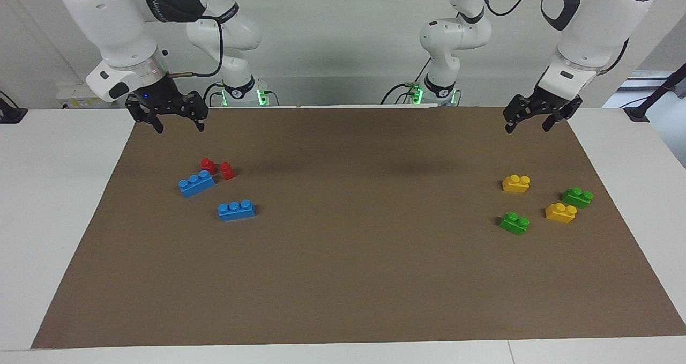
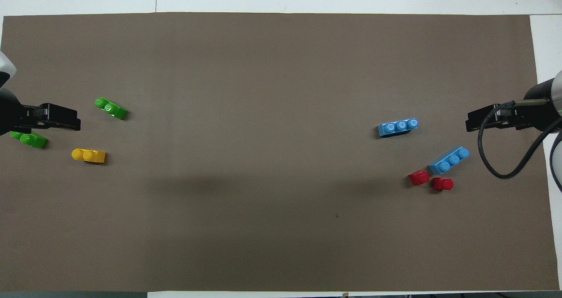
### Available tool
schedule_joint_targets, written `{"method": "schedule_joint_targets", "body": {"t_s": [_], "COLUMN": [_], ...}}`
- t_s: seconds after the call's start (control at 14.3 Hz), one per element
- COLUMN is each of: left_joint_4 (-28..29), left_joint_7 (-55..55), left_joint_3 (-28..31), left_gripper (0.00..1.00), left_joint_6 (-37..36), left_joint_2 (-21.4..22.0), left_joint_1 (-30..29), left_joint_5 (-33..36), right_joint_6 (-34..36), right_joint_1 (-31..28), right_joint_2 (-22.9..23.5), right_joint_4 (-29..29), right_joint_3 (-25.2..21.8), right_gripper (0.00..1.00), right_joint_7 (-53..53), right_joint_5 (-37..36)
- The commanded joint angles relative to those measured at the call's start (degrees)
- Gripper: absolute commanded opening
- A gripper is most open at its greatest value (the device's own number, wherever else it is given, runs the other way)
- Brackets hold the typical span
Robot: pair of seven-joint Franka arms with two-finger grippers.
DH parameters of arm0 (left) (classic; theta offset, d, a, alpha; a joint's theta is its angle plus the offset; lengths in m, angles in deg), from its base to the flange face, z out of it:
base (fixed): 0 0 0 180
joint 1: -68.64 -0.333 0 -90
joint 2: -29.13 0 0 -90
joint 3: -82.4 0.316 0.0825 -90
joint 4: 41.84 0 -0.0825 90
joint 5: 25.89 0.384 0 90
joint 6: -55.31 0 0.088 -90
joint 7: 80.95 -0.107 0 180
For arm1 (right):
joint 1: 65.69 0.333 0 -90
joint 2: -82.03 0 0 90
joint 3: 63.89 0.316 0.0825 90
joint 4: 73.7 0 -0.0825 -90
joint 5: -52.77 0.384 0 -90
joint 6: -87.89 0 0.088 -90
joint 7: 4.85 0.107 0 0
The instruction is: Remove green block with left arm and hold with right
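1. Over the brown mat point(image 1: 343, 278), at its two ends, both grippers hang in the air with fingers spread and nothing between them.
2. The left gripper point(image 1: 528, 124) is over the middle of the mat's edge at the left arm's end; the right gripper point(image 1: 179, 124) is over the middle of the edge at the right arm's end. The white table point(image 1: 59, 203) shows past the mat at both ends.
3. The whole middle of the mat lies bare between two clusters of bricks, giving wide open room for moving.
4. One green block point(image 1: 515, 222) lies flat, studs up, at the left arm's end, farthest from the robots in its cluster. Its long axis runs slantwise in the overhead view point(image 2: 110, 108).
5. A second green block point(image 1: 577, 197) lies nearer the mat's end edge, studs up, also slanted; in the overhead view point(image 2: 30, 139) the left gripper point(image 2: 66, 118) partly overlaps it from above.
6. Two yellow bricks sit with the green ones: one point(image 1: 516, 183) nearest the robots, the other point(image 1: 560, 213) between the two green blocks and just beside the second one.
7. At the right arm's end lie two blue bricks, one point(image 1: 196, 183) touching or just beside two small red bricks point(image 1: 217, 168), the other point(image 1: 236, 210) farther from the robots and apart.
8. No container is on the table.
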Motion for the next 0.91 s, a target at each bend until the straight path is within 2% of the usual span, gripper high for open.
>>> {"method": "schedule_joint_targets", "body": {"t_s": [0.0, 0.84], "left_joint_4": [2.1, 2.0], "left_joint_7": [-1.0, -1.1], "left_joint_3": [0.4, 0.4], "left_gripper": [1.00, 1.00], "left_joint_6": [1.3, 1.4], "left_joint_2": [1.9, 1.9], "left_joint_1": [0.0, 0.0], "left_joint_5": [-0.8, -0.8], "right_joint_6": [-0.4, 0.1], "right_joint_1": [-0.5, -0.4], "right_joint_2": [0.9, 0.8], "right_joint_4": [1.1, 1.0], "right_joint_3": [0.2, 0.3], "right_gripper": [1.00, 1.00], "right_joint_7": [-1.8, -3.9], "right_joint_5": [-1.3, -3.1]}}
